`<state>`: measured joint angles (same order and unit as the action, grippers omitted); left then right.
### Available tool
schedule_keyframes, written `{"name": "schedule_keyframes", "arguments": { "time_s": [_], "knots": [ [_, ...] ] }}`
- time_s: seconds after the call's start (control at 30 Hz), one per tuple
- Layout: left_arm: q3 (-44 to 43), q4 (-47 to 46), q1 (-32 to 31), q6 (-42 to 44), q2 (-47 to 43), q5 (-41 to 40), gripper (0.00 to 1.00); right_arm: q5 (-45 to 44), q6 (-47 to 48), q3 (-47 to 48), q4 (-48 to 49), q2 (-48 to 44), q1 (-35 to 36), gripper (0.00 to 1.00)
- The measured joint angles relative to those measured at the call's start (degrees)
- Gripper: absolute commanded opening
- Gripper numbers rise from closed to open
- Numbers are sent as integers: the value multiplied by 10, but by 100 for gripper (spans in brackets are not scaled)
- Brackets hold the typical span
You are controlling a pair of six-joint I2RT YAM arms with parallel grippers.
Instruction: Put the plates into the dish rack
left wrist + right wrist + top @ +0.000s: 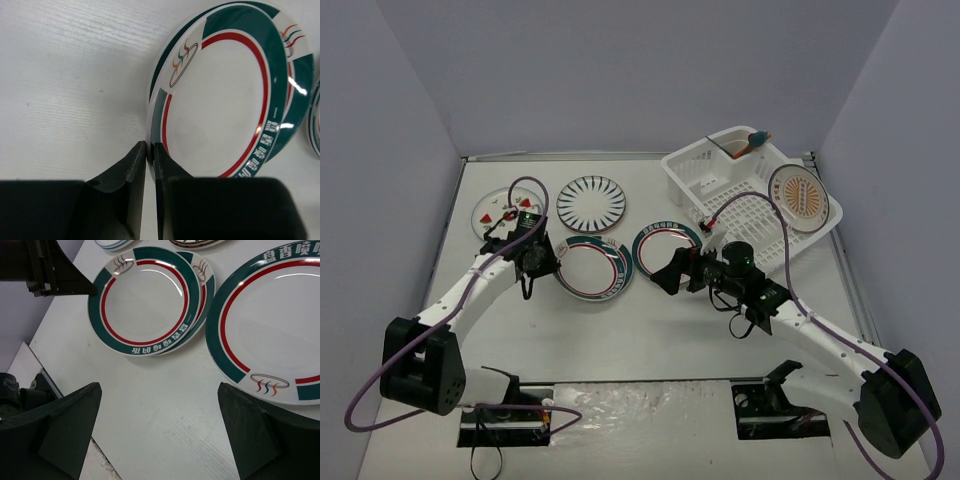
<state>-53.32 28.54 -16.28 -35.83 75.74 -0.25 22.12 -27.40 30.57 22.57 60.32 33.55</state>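
Note:
My left gripper [150, 150] is shut on the left rim of a green-and-red rimmed plate [220, 95], also seen from above [588, 270]. That plate lies partly over a second one of the same pattern [204, 282]. A third green-rimmed plate [665, 248] lies to their right. My right gripper [159, 390] hovers open just in front of it, over bare table. The black-striped plate [592, 203] and the strawberry plate [507, 212] lie further back on the left. The orange sunburst plate [798, 195] stands in the white dish rack [720, 200].
The rack's corner cup [740, 142] holds an orange-and-teal utensil [756, 142]. Grey walls close in the table [620, 330] on the left, back and right. Purple cables loop over both arms.

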Motion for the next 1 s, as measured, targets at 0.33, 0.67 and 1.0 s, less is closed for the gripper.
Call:
{"name": "schedule_keyframes", "arguments": {
  "time_s": [0.33,0.67,1.0],
  "knots": [
    [83,-81,29,-41,-114,50,0,-32,-54,31,78,82,62,97],
    [148,-141,51,-85,-166,80,0,-54,-89,57,137,178,75,97],
    [172,-172,71,-106,-212,96,0,-57,-100,85,162,250,82,97]
  ]
}}
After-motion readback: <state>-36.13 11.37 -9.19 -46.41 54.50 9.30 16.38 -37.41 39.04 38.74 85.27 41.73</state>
